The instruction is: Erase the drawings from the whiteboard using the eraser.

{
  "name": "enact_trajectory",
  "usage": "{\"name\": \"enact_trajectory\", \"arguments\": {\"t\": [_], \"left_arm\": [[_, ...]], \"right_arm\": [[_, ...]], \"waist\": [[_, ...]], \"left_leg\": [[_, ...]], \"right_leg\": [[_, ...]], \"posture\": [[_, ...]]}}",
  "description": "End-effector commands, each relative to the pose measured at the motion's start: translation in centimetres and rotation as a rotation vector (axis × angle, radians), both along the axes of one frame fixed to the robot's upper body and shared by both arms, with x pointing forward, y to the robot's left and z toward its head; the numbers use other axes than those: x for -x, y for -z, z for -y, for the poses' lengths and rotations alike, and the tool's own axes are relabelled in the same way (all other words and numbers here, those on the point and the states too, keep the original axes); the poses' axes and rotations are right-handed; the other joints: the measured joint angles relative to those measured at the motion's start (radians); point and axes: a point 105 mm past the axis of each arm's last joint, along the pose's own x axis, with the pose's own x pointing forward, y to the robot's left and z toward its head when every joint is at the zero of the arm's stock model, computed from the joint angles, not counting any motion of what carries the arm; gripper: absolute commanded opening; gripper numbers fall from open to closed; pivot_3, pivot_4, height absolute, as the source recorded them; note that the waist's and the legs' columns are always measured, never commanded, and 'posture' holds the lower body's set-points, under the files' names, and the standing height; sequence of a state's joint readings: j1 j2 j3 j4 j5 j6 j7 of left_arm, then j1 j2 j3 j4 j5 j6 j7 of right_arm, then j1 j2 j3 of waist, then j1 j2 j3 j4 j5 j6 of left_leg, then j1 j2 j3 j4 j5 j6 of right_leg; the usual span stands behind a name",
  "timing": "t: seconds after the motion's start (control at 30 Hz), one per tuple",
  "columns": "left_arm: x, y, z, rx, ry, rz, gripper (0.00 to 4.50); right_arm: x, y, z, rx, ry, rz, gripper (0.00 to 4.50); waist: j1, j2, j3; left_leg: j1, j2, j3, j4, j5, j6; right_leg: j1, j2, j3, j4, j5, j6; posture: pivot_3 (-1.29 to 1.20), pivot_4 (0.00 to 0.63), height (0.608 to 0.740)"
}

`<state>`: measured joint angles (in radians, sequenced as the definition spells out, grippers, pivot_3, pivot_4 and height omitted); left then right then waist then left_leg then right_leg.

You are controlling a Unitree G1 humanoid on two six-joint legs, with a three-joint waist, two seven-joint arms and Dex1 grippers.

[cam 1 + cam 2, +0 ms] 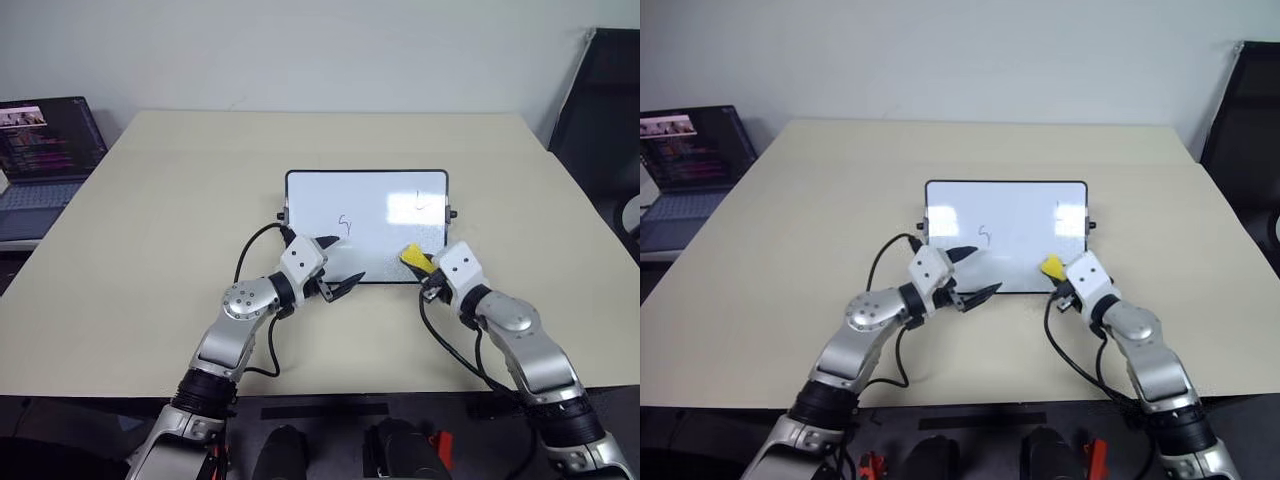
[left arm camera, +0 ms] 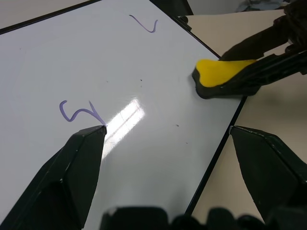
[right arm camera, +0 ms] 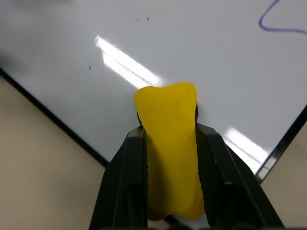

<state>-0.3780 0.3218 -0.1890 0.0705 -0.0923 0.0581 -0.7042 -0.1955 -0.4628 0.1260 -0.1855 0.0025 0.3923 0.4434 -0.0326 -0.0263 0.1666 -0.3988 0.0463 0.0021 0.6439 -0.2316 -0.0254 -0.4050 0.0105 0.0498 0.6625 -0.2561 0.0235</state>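
Eraser [image 3: 170, 143]: yellow block, black base, clamped in my right pincer [image 3: 170, 158] at the whiteboard's [image 1: 366, 205] near right corner. My left pincer [image 2: 168, 143] gapes empty over its near edge.

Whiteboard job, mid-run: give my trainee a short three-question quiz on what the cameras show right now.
1. True or false: the right gripper holds the eraser.
2. Where does the eraser sit? A) middle of the whiteboard B) the board's near corner on the robot's right C) on the laptop
3. Fill in: the left gripper has its fingers ____ over the board's near edge.

Key:
1. True; its fingers clamp the yellow block's sides.
2. B.
3. Open. Two drawings remain visible.
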Motion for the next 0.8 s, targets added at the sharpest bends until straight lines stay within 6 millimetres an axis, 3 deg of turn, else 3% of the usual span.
{"name": "enact_trajectory", "arguments": {"t": [0.03, 0.27, 0.43, 0.8], "left_arm": [[0.2, -1.4, 0.6, 0.021, 0.024, 0.047, 4.5], [-0.2, -1.8, 1.0, 0.028, 0.039, 0.062, 4.5], [-0.5, -1.7, 1.4, 0.025, 0.039, 0.073, 4.5], [-1.0, -2.2, 2.7, 0.032, 0.064, 0.103, 4.5]], "right_arm": [[0.3, 1.3, 1.3, 0.01, 0.061, -0.058, 1.04], [-0.4, -4.2, 0.0, -0.167, 0.055, 0.169, 1.04], [-2.0, -7.7, -0.5, -0.205, 0.056, 0.3, 1.04], [-6.7, -9.1, 1.0, -0.105, 0.125, 0.324, 1.04]], "waist": [[0.001, 0.0, 0.0], [0.0, 0.0, 0.001], [0.0, -0.001, 0.004], [0.002, -0.002, 0.006]], "left_leg": [[0.0, 0.0, 0.0, 0.0, 0.0, 0.0], [-0.001, 0.0, 0.0, 0.0, 0.0, 0.0], [-0.002, 0.0, 0.0, -0.002, 0.0, 0.0], [-0.003, 0.0, 0.0, -0.003, 0.0, 0.0]], "right_leg": [[0.0, 0.0, 0.0, 0.0, 0.0, -0.001], [-0.001, 0.0, 0.0, 0.0, 0.0, 0.0], [-0.003, 0.0, 0.0, 0.0, 0.0, 0.0], [-0.004, 0.001, 0.0, -0.001, 0.0, 0.0]], "posture": [[0.0, 0.15, 0.74], [0.0, 0.15, 0.74], [0.0, 0.15, 0.74], [0.0, 0.15, 0.74]]}}
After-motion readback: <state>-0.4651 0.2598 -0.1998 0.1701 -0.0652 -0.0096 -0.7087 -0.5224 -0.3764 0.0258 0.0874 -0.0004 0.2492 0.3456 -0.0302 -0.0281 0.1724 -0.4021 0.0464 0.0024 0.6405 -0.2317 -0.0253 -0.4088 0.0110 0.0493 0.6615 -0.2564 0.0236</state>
